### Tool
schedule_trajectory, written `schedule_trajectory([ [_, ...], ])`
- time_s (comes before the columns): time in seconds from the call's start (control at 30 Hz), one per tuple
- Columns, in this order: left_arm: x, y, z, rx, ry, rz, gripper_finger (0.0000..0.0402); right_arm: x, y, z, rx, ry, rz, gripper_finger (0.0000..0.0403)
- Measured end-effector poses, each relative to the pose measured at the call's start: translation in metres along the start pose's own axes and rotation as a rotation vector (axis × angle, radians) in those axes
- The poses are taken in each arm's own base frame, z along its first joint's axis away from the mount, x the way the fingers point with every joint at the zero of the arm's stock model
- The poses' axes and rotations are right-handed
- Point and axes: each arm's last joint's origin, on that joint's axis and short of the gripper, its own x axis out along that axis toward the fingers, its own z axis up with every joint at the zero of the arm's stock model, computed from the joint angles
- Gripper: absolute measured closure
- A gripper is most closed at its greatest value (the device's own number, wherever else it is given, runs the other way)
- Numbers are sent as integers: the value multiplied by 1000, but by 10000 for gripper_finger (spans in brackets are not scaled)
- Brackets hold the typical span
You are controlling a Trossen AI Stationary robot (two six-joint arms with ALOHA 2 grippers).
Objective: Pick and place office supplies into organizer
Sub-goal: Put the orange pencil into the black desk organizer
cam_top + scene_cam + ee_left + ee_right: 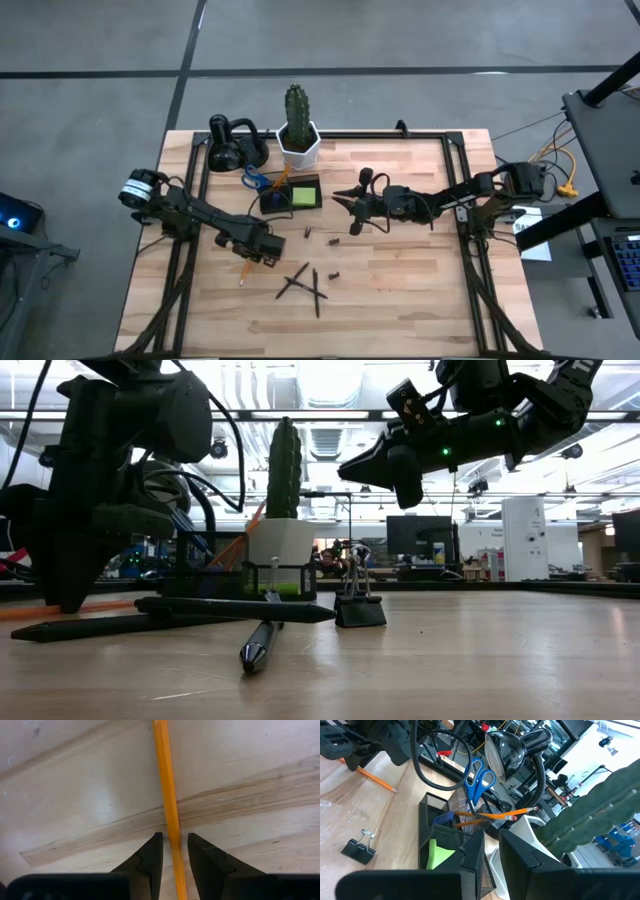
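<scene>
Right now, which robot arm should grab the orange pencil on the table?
The left. Its hand already sits around the orange pencil on the table. The right hand hangs over by the organizer.

Bright ceiling strip lights point(330, 380) glare behind me in the low view, turning my arms to silhouettes. My pale wooden worktop point(400, 280) is evenly lit, shadows soft; nearest black pen point(262, 642) blurs.
</scene>
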Motion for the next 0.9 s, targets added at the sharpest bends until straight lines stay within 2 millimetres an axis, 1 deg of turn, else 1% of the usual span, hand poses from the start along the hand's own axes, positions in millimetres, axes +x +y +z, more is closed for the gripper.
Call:
schedule_trajectory([
  [0.3,1,0,0,1,-2,2,328,0,0,0,0,0,0,355],
  [0.37,1,0,0,4,-2,-1,339,0,0,0,0,0,0,355],
  [0.57,1,0,0,25,-3,-3,391,0,0,0,0,0,-1,355],
  [0.9,0,0,0,146,6,-6,398,0,0,0,0,0,0,355],
])
